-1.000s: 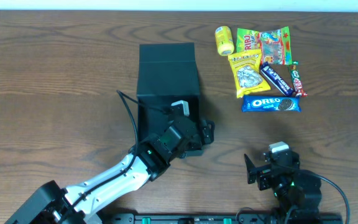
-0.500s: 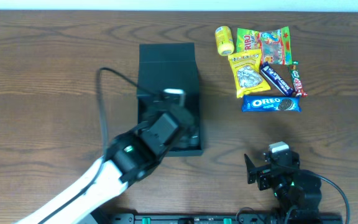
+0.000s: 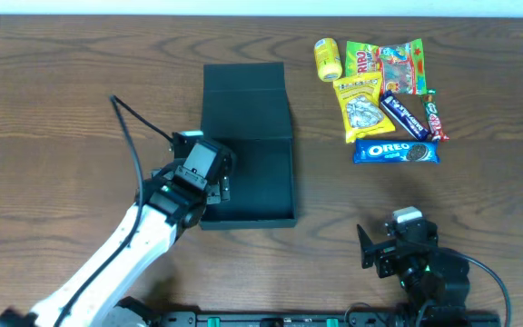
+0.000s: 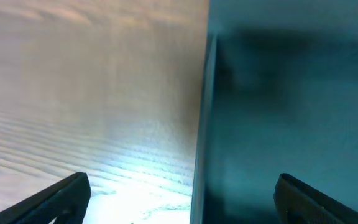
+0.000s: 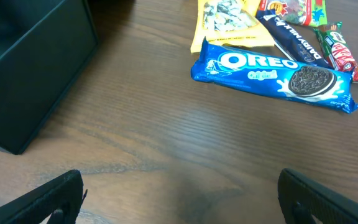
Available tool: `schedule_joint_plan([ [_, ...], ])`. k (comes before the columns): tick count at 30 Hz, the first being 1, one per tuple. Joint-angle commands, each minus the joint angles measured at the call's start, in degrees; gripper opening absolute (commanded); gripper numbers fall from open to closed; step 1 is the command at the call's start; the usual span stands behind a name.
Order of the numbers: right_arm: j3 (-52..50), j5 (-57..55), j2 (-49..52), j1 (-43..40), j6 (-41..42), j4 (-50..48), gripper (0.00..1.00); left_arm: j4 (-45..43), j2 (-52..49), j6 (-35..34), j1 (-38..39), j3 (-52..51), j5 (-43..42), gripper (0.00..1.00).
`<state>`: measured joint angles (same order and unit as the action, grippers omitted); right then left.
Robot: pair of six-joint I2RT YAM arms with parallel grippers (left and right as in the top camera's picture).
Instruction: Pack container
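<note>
Nearest, the right tool point(image 5: 182, 208) is held with fingers wide apart and empty, with bare brown wooden table point(image 5: 166, 143) ahead of it. Farther in, the left tool point(image 4: 188, 202), likewise spread and empty, is set astride the left wall of the matte dark green-black cardboard box point(image 3: 257, 186). The box is placed mid-table, its flap lid point(image 3: 243, 95) laid back. Open wood is seen between its right edge and the blue Oreo biscuit packet point(image 3: 395, 151). The other snack packets point(image 3: 379, 82) are clustered beyond.
</note>
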<state>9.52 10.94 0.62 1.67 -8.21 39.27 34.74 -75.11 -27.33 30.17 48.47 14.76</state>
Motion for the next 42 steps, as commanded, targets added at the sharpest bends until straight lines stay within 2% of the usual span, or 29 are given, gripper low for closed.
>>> schedule_joint_plan([
  [1,-0.2,0.0,-0.3,-0.1,-0.2,0.0,0.99,-2.2,-2.7,2.1,-0.6,-1.4,-4.6,0.98],
  [2,-0.2,0.0,-0.3,-0.1,-0.2,0.0,0.99,-2.8,-4.0,2.1,-0.6,-1.5,-4.6,1.0],
  [3,-0.2,0.0,-0.3,-0.1,-0.2,0.0,0.99,-3.2,-5.1,2.1,-0.6,-1.5,-4.6,0.89],
  [4,-0.2,0.0,-0.3,-0.1,-0.2,0.0,0.99,-3.6,-6.2,2.1,-0.6,-1.5,-4.8,0.82],
  [5,-0.2,0.0,-0.3,-0.1,-0.2,0.0,0.99,-4.2,-7.5,2.1,-0.6,-1.5,-5.2,0.63],
  [11,-0.2,0.0,-0.3,-0.1,-0.2,0.0,0.99,-7.7,-13.3,2.1,-0.6,-1.5,-9.0,0.14],
  [13,-0.2,0.0,-0.3,-0.1,-0.2,0.0,0.99,-9.2,-14.2,2.0,-0.6,-1.5,-10.3,0.06],
  [14,-0.2,0.0,-0.3,-0.1,-0.2,0.0,0.99,-9.9,-14.3,1.9,-0.6,-1.5,-10.9,0.06],
  [22,-0.2,0.0,-0.3,-0.1,-0.2,0.0,0.99,-17.1,-14.3,0.9,-0.5,-1.5,-16.9,0.06],
  [28,-0.2,0.0,-0.3,-0.1,-0.2,0.0,0.99,-17.9,-14.3,0.1,-0.5,-1.5,-18.0,0.06],
  [29,-0.2,0.0,-0.3,-0.1,-0.2,0.0,0.99,-17.9,-14.3,0.1,-0.5,-1.5,-18.0,0.13],
  [30,-0.2,0.0,-0.3,-0.1,-0.2,0.0,0.99,-17.9,-14.3,0.2,-0.5,-1.5,-18.0,0.35],
  [31,-0.2,0.0,-0.3,-0.1,-0.2,0.0,0.99,-17.9,-14.3,0.3,-0.5,-1.5,-18.0,0.71],
  [32,-0.2,0.0,-0.3,-0.1,-0.2,0.0,0.99,-17.9,-14.3,0.4,-0.5,-1.5,-18.0,0.95],
  [37,-0.2,0.0,-0.3,-0.1,-0.2,0.0,0.99,-16.2,-13.8,2.1,-0.5,-0.7,-21.7,0.95],
  [42,-0.2,0.0,-0.3,-0.1,-0.2,0.0,0.99,-7.1,-8.3,2.1,-0.5,4.9,-20.3,0.95],
])
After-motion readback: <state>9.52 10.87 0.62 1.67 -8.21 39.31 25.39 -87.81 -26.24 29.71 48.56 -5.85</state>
